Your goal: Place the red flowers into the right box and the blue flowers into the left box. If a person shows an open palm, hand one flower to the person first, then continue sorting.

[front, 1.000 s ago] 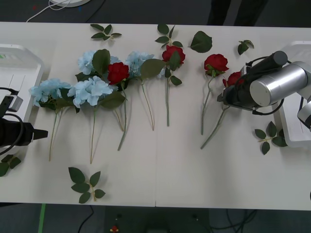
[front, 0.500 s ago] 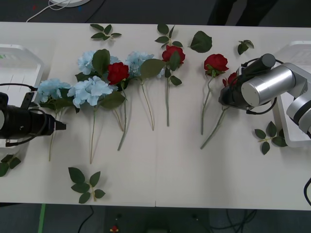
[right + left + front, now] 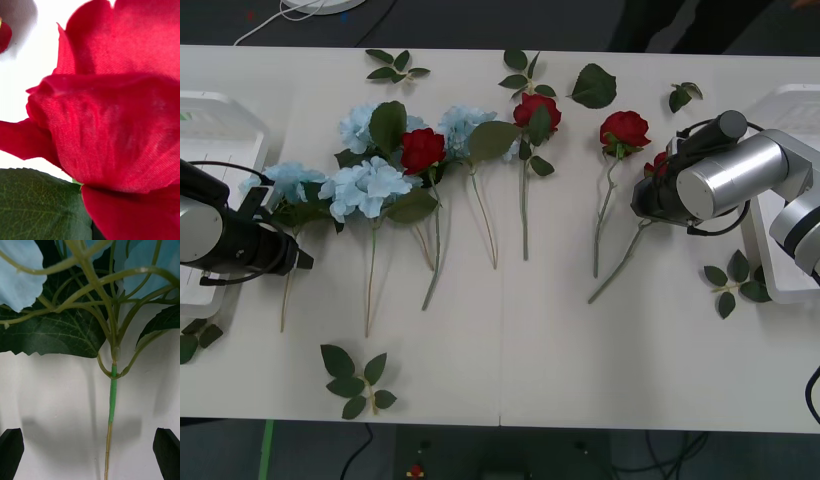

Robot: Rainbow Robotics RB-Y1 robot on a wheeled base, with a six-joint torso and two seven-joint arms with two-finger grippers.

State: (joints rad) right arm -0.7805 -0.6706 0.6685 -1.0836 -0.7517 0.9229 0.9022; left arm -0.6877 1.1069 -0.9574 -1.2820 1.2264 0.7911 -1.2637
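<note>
— Are any flowers in the boxes?

— No, not that I can see. The left box [image 3: 220, 125] sits at the left edge of the surface [image 3: 510, 350] and the right box [image 3: 780, 285] sits at the right edge. No bloom shows in the parts of them I can see. All the flowers lie in a row across the surface.

— How many flowers are left?

— Four red flowers and the blue flowers. One red rose [image 3: 423, 150] lies mixed in with the blue bunch [image 3: 365, 187]. One rose [image 3: 537, 110] is in the middle. One rose [image 3: 624, 130] is nearer the right. The last rose [image 3: 658, 163] is right under the right arm.

— What is the right pincer doing?

— The right pincer [image 3: 648, 200] is down at that last rose. The right wrist view is very close to red petals [image 3: 112, 123] and a green leaf [image 3: 37, 206]. Its fingers are pinching.

— And the left pincer?

— The left pincer [image 3: 90, 452] is spread wide. Its black fingers stand on both sides of the stem [image 3: 111, 401] of the leftmost blue flower [image 3: 285, 180]. They do not touch it.

— So how far along is the job?

— I think it is just the start. Every flower has yet to go in a box. No open palm shows.
</note>
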